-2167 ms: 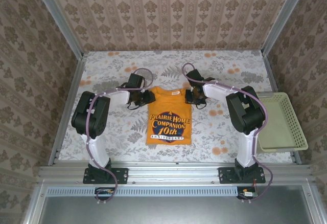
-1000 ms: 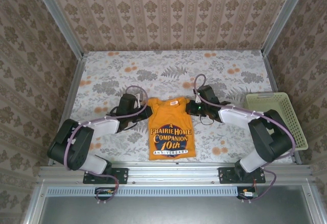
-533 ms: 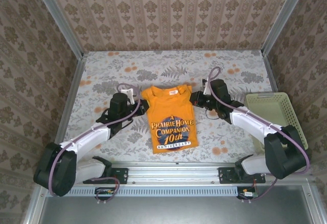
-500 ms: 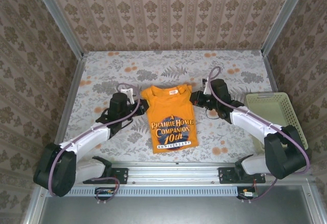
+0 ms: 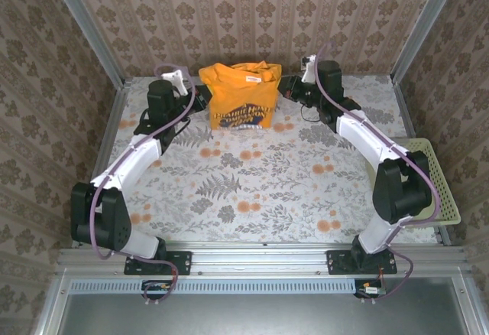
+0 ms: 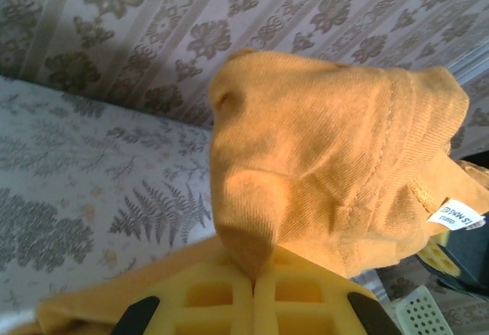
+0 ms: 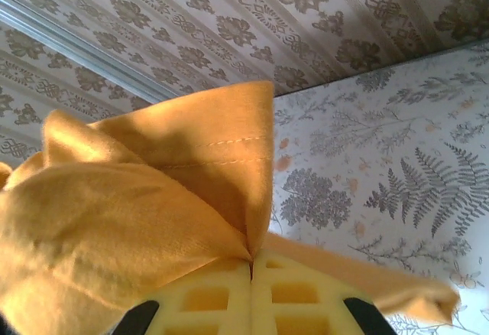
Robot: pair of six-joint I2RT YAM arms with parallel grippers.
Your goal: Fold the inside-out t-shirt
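Mustard-orange short-sleeved cotton t-shirt (image 5: 238, 99), dark lettering showing: hanging bunched over the far edge of the floral table (image 5: 252, 190), left hand (image 6: 254, 280) and right hand (image 7: 251, 261) each clamping tight on an upper corner

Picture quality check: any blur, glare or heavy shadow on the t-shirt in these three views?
Top external: evenly lit and sharp, but the t-shirt is bunched, so folds hide part of its lettering. Left wrist: cloth close to the lens, weave crisp, white label slightly soft, no glare. Right wrist: a dark shadow crosses the upper fold, nearest cloth at lower left is blurred, wallpaper sharp.
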